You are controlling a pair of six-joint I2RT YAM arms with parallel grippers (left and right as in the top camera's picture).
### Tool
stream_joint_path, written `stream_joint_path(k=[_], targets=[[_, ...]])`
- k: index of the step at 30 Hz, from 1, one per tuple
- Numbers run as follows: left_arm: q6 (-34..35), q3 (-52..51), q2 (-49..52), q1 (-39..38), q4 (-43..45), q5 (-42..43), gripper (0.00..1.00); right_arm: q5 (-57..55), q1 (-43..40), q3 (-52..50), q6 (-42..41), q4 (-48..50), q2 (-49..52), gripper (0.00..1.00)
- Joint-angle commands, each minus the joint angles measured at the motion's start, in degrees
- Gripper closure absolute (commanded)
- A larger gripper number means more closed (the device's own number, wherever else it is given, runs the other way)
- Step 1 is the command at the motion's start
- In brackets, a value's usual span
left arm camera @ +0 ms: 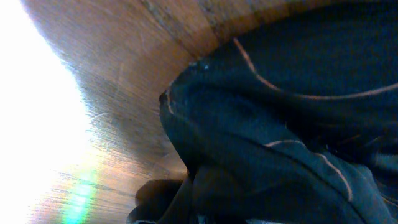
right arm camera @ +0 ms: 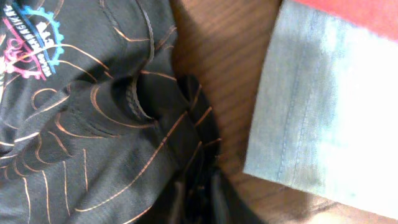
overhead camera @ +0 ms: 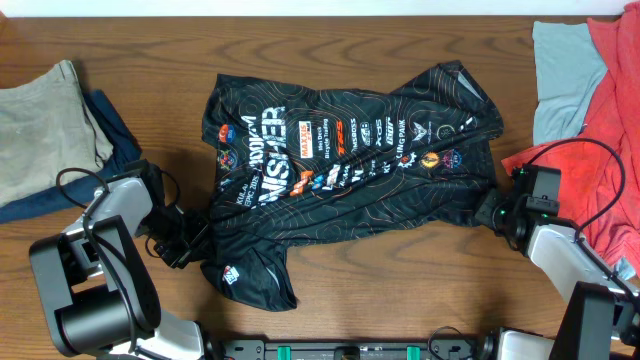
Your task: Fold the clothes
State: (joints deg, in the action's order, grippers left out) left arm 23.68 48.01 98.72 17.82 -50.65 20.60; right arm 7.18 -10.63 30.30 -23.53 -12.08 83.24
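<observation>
A shiny black jersey (overhead camera: 350, 170) with thin orange-red contour lines, white lettering and coloured logos lies spread mostly flat across the middle of the worktop (overhead camera: 400, 300). One sleeve juts toward the near left, and its right edge is puckered. A beige garment (overhead camera: 40, 130) and a dark blue garment (overhead camera: 118, 135) lie at the left, and a pale grey-blue garment (overhead camera: 565, 75) and a red garment (overhead camera: 610, 130) at the right.

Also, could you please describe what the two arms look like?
The left arm and right arm have rounded silver-grey links, black joints and black wrist ends. Thin black cables loop off each; a small green light shows by the right wrist.
</observation>
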Motion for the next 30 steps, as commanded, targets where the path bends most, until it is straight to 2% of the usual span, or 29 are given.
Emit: stream_joint_path(k=[1,4,5,6,11,16,22,30], targets=[[-0.96,-0.81,-0.52,-0.24,-0.37,-0.52,0.94,1.22,-0.57,-2.03,-0.63,-1.64,2.38,0.87],[-0.96,-0.81,-0.52,-0.24,-0.37,-0.52,0.94,1.22,-0.57,-2.03,-0.37,-2.03,2.38,0.84],[-0.96,-0.81,-0.52,-0.24,-0.37,-0.52,0.94,1.2,-0.61,-2.03,-0.37,-2.16,2.38,0.88],[-0.96,-0.81,-0.52,-0.24,-0.37,-0.52,0.94,1.2,-0.61,-2.03,-0.26,-2.32,2.38,0.99],[-1.2,-0.68,-0.59,-0.24,-0.5,-0.48,0.94,1.29,-0.61,-1.07,1.49,-5.03,1.14,0.99],[-6.88,3.3,-2.38,-0.24,-6.58,1.92,0.94,2.32,-0.61,3.89,6.27,-13.14,-3.63,0.99],[-8.68,13.03,-11.34,-0.24,-14.95,1.9,0.94,5.97,-0.61,18.91,8.7,-28.57,-9.86,0.99],[-8.66,25.29,-27.76,-0.24,-16.09,1.9,0.94,6.16,-0.61,40.54,11.91,-46.12,-11.26,0.99]])
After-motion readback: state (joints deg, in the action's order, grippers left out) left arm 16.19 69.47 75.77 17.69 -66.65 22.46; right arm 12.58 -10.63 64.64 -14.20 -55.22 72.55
